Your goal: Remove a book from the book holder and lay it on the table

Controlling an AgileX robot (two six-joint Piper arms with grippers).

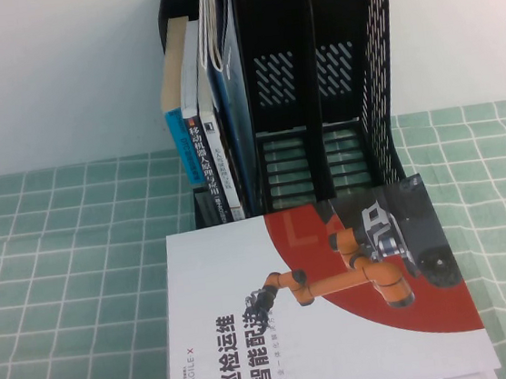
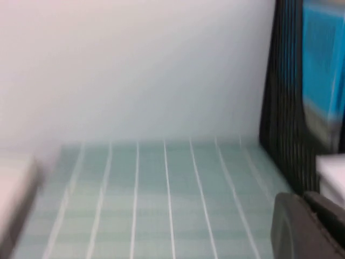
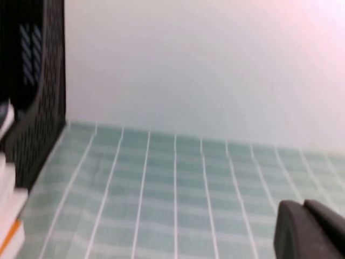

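High view shows dark blue book [image 1: 232, 100] standing in the book holder [image 1: 332, 80]; a white-and-red book [image 1: 322, 310] lies at the table's [image 1: 61, 266] near edge. Right gripper [image 3: 310, 229], closed and empty, moves beside the holder; left gripper [image 2: 307, 226] likewise, opening unclear.

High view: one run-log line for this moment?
blue book: upright in rack | white-red book: flat on table | left pincer, right pincer: moving above table, shut

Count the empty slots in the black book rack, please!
2. Both are in the book holder: the middle slot and the rightmost slot. Books crowd the left part and may hide another. The left gripper and right gripper move above the table.
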